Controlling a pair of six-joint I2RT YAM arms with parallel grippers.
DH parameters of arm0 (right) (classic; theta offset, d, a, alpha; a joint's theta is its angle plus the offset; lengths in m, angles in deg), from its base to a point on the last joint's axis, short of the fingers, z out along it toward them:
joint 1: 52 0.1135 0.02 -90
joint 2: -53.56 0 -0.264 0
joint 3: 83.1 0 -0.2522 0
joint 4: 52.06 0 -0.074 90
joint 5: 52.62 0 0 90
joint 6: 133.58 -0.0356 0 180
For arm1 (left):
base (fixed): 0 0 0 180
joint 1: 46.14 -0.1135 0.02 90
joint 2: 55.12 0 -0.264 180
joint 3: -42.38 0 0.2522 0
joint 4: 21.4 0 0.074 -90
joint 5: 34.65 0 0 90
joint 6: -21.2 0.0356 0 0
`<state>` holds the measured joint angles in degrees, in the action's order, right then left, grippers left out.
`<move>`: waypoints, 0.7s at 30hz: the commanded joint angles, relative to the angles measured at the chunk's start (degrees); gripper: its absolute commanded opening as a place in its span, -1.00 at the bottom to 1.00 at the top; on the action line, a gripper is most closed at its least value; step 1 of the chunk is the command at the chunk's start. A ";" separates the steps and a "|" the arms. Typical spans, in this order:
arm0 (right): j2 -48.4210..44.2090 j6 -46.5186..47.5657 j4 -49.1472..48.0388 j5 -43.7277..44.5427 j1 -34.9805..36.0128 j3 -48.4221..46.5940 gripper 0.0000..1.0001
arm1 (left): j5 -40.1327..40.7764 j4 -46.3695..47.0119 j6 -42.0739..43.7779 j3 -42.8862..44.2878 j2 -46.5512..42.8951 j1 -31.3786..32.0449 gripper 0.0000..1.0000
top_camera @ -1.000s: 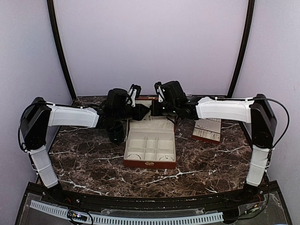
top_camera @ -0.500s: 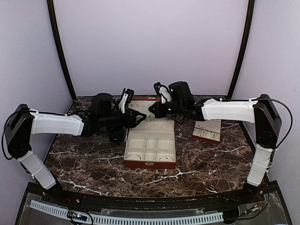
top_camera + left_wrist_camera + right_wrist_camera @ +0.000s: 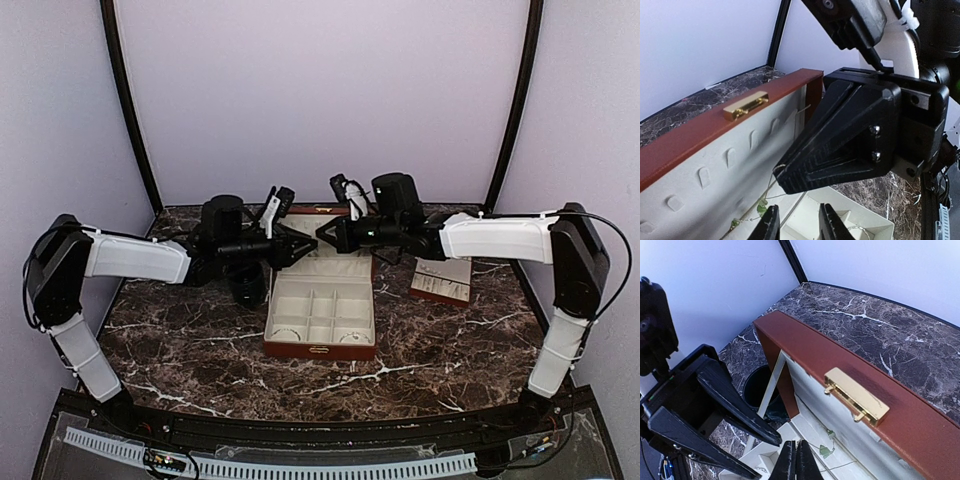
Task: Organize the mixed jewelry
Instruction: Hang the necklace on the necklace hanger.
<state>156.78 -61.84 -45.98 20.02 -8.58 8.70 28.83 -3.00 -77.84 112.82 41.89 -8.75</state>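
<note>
Right claw (image 3: pixel 779 175), pressed together, seems to pinch a thin chain with green leaf charms (image 3: pixel 762 206) that dangles against the cream lining of the raised lid (image 3: pixel 715 117) of the red-brown jewellery box (image 3: pixel 320 350). The left claw (image 3: pixel 800 225) faces it close by, fingers spread around nothing. By my judgement the necklace is being hung in the lid (pale loops (image 3: pixel 288 335) lie in the box's front compartments). The next move calls for taking the chain from the right claw with the left without tangling it.
</note>
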 commanded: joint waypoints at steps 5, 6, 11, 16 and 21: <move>-2.92 -0.05 -2.38 -1.95 -0.35 1.16 -1.00 | -0.28 2.24 1.57 2.54 2.44 -0.13 -0.55; -3.00 -0.17 -2.41 -2.08 -0.35 1.26 -1.00 | 0.06 2.21 1.57 2.72 2.73 -0.12 -0.56; -3.43 -0.54 -2.53 -2.74 -0.35 1.57 -1.00 | 1.48 2.85 1.64 3.45 4.07 -0.12 -0.62; -3.40 -0.97 -2.68 -3.39 -0.35 1.49 -1.00 | 2.44 4.70 1.30 4.10 5.27 -0.13 -0.64; -3.15 -1.51 -2.95 -4.03 -0.35 1.40 -1.00 | -0.57 7.38 0.24 4.89 7.09 -0.16 -0.65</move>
<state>155.97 -62.54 -46.07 17.39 -8.58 9.88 30.47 0.04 -76.94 115.95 48.40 -8.75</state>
